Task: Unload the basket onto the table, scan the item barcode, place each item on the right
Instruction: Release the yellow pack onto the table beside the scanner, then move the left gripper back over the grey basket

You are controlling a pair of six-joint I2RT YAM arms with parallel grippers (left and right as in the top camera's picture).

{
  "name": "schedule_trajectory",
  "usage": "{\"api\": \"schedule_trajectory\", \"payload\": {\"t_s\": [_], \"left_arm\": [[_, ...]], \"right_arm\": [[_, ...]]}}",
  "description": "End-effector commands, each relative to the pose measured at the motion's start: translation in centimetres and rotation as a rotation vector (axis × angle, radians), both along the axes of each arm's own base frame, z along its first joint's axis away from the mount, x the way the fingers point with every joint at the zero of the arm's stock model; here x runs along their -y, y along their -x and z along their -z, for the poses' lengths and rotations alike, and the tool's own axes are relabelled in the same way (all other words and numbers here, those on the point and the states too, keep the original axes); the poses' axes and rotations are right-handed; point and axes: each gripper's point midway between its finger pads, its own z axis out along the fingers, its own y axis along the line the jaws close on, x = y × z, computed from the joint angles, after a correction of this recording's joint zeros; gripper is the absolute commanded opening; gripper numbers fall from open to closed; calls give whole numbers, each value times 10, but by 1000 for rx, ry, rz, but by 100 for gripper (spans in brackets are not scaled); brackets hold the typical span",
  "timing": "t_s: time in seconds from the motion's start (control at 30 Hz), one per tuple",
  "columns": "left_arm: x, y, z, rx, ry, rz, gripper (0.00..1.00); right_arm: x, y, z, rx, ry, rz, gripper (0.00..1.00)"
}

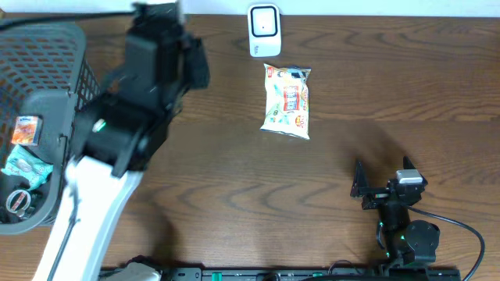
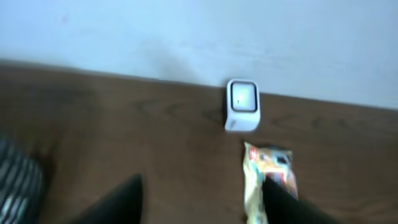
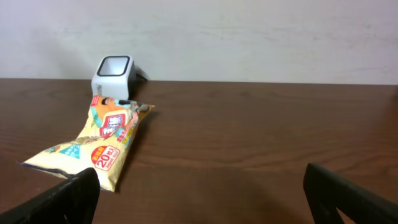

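Left tool and right tool both gape empty; snack packet lies below the scanner at the counter's far edge.

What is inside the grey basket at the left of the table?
Three things show: a small orange packet, a pale blue wrapper and a dark round item. The basket runs past the picture's edge, so anything further in is hidden.

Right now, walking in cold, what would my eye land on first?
The bright snack bag lying mid-table stands out most, close to the small white scanner at the far edge. Next comes the bulky black-and-white left arm, stretched out beside a grey basket of items on the left.
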Motion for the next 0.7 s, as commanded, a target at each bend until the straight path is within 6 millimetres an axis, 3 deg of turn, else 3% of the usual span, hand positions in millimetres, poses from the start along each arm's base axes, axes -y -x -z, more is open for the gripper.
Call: {"api": "schedule_trajectory", "payload": {"t_s": [0.0,0.13,0.3,0.53,0.67], "left_arm": [[-10,11,4,-37,21,-40,76],[-14,16,3,-43,18,-44,91],[-14,16,6,-53,14,-44,100],[-17,19,10,-71,-27,-39,98],[-45,17,5,-39,-105,-171,98]], "right_arm": [[-2,0,0,1,8,-8,99],[-2,0,0,1,8,-8,99],[-2,0,0,1,8,-8,99],[-2,0,0,1,8,-8,99],[-2,0,0,1,8,-8,99]]}}
